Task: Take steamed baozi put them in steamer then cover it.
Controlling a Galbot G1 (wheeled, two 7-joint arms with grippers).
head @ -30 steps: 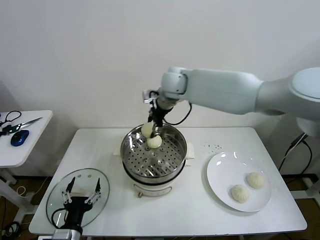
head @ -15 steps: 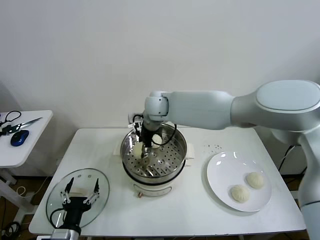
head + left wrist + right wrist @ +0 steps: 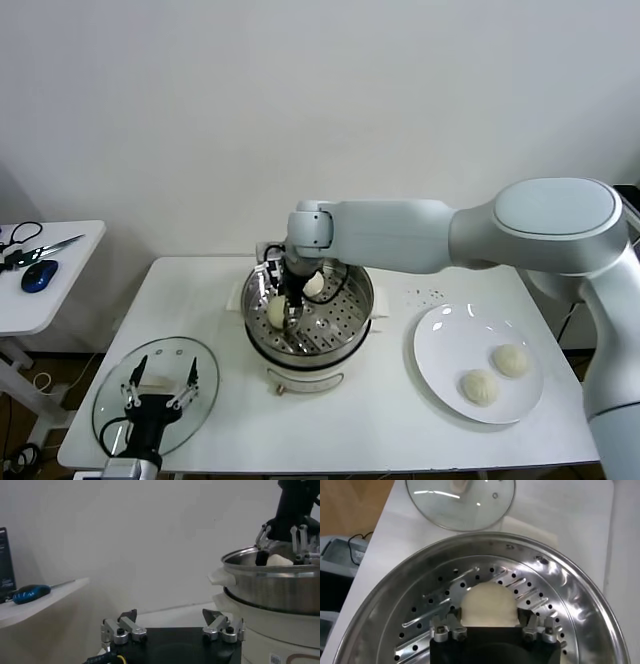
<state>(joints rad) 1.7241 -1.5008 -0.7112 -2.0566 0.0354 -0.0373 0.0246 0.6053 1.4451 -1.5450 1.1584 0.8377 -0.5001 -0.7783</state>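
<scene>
The steamer (image 3: 345, 330) stands mid-table. My right gripper (image 3: 284, 308) reaches down inside it and is open. One steamed baozi (image 3: 487, 604) rests on the perforated tray between its spread fingers (image 3: 522, 616); in the head view that bun (image 3: 275, 313) lies at the tray's left. A second bun (image 3: 315, 285) sits at the tray's back. Two more buns (image 3: 511, 360) (image 3: 480, 387) lie on the white plate (image 3: 450, 340). My left gripper (image 3: 162, 378) hangs open over the glass lid (image 3: 115, 400), empty (image 3: 169, 616).
The glass lid (image 3: 460, 502) lies at the table's front left corner. A side table (image 3: 70, 300) on the left carries a blue mouse (image 3: 39, 275) and scissors (image 3: 45, 248). The steamer (image 3: 272, 587) rises close beside the left gripper. The wall is right behind.
My right gripper carried the bun from above the steamer's back rim down onto the left of the tray, then opened its jaws. The left arm has not moved.
</scene>
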